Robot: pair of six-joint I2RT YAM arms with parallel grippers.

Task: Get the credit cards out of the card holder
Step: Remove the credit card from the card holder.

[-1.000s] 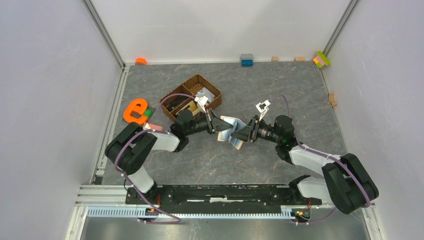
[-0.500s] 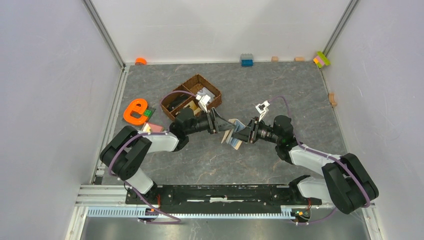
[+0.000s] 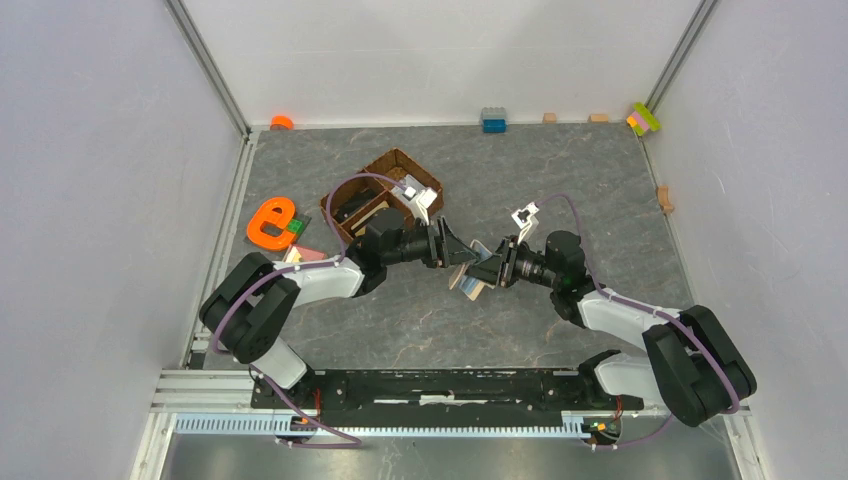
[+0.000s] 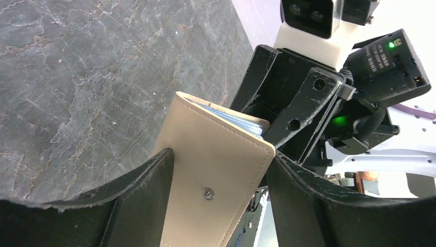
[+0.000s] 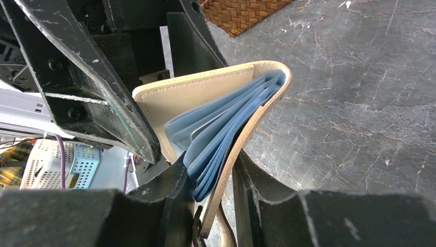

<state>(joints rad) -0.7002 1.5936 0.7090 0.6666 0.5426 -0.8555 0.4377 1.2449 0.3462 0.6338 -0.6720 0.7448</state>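
Holding card holder (image 3: 470,278) mid-air, frame centre | right jaws pinched on one cover plus sleeves (image 5: 221,128) | left jaws open, straddling other cover | likely light, floppy, slick sleeves: grip stiff cover edge; no cards showing

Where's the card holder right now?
Top view: mid-table, the card holder is pinched in the right gripper, with the open left gripper straddling its cover. The wicker basket sits behind it to the left.

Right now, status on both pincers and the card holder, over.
Right pincer shut on card holder, sleeves fanned. Left pincer open, straddling its cover. Nothing else in the way.
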